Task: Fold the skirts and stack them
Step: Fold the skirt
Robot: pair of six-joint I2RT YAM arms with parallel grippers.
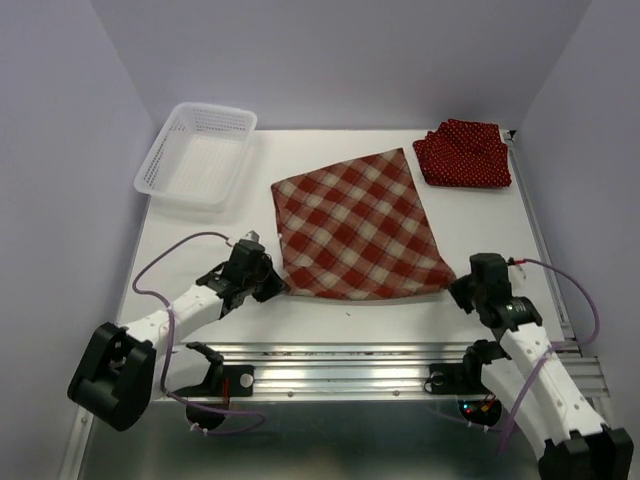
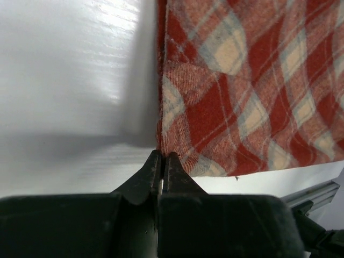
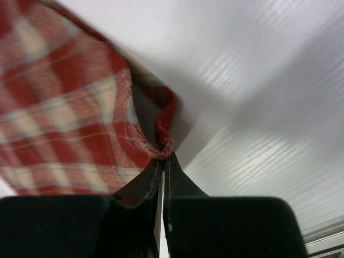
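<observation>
Left hand (image 2: 163, 157) is down on the table (image 1: 200, 225) with its fingers closed tight, the tips meeting right at the 7 o'clock corner of the plaid skirt (image 1: 355, 225). From the wrist view it looks like only a sliver of cloth is nipped there, so that is the grip to watch. Over on the other side, the right hand (image 3: 164, 158) is clamped shut too, and this one clearly has fabric: the 5 o'clock corner bunches and curls up out of the fingertips. Both near corners are taken, then, with the skirt spread flat in the middle of the table, its hem toward the arms and its narrower end pointing to 12 o'clock. The fold reads as the step in hand, and to do it well both hands should rise together and level, only high enough to clear the cloth. They should then carry toward 12 o'clock at the same pace so the edge lands square on the far edge. If the left corner slips, stop and re-pinch deeper rather than drag. Out at 1 o'clock sits the polka-dot skirt (image 1: 463, 152), already folded, and that is where this one likely ends up. The basket (image 1: 150, 172) waits at 11 o'clock, well apart.
</observation>
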